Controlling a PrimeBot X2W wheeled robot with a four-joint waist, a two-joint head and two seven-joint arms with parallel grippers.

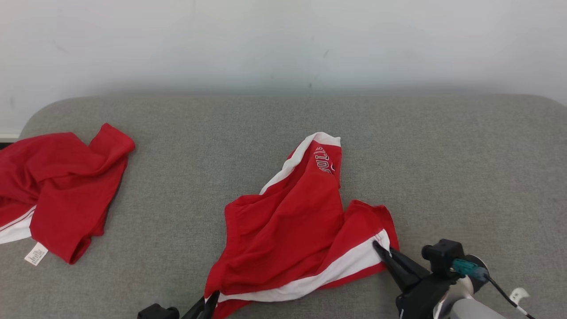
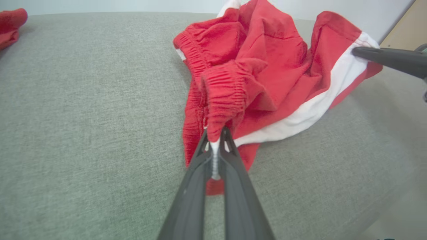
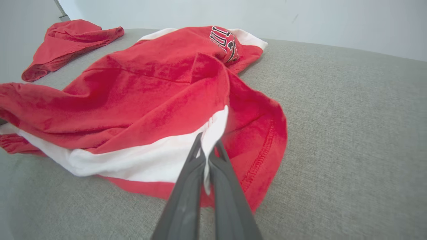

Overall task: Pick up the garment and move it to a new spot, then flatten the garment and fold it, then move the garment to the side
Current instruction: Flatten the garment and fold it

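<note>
- The garment [image 1: 292, 230], red shorts with a white stripe [image 1: 319, 277] and lettering on one leg, lies crumpled on the grey fabric surface [image 1: 443, 168], near the front edge and a little right of the middle.
- One leg points toward the far wall [image 1: 283, 40]. The elastic waistband [image 2: 222, 86] bunches at the near left (clearest in the left wrist view).
- The left gripper [image 2: 215, 136] is closed on the garment. Its two dark fingers [image 2: 196, 186] pinch a gathered fold of the waistband at the near left corner, with red and white cloth squeezed between them.
- The right gripper [image 3: 208, 143] is likewise clamped on the garment, with the end of the white stripe caught between its tips at the near right hem.
- The two grippers are well apart, and the white stripe runs between them along the near edge.
- A second red garment [image 1: 57, 186] lies heaped at the left edge of the surface, well apart from the first, with a white label [image 1: 36, 254] at its near side.
</note>
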